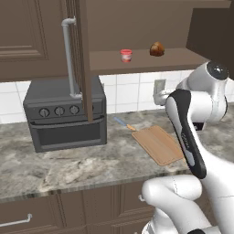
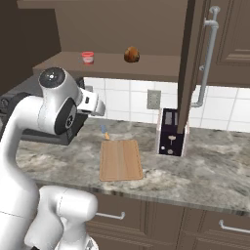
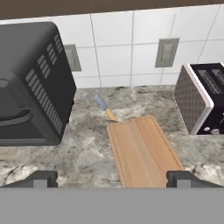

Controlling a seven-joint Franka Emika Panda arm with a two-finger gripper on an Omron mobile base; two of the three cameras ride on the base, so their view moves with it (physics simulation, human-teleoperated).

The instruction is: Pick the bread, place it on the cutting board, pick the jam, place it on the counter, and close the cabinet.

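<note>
The bread (image 1: pixel 156 49) (image 2: pixel 131 54), a glossy brown bun, sits on the shelf of the open cabinet (image 1: pixel 137 23), with the small red jam (image 1: pixel 125 55) (image 2: pixel 88 57) to its left. Both doors stand swung out; one shows edge-on (image 1: pixel 83 59), the other (image 2: pixel 193 63) carries a silver bar handle. The tan cutting board (image 1: pixel 160 144) (image 2: pixel 120 159) (image 3: pixel 142 153) lies bare on the marbled counter (image 1: pixel 82 164). My gripper (image 3: pixel 113 179) hovers open above the board's near end, well below the shelf, with nothing between its fingertips (image 3: pixel 41 179).
A dark toaster oven (image 1: pixel 66 114) (image 3: pixel 30 83) stands left of the board and a toaster (image 2: pixel 172 132) (image 3: pixel 203 105) to its right. A small knife (image 1: pixel 123 123) (image 3: pixel 105 107) lies behind the board near the tiled wall. Drawers run under the counter.
</note>
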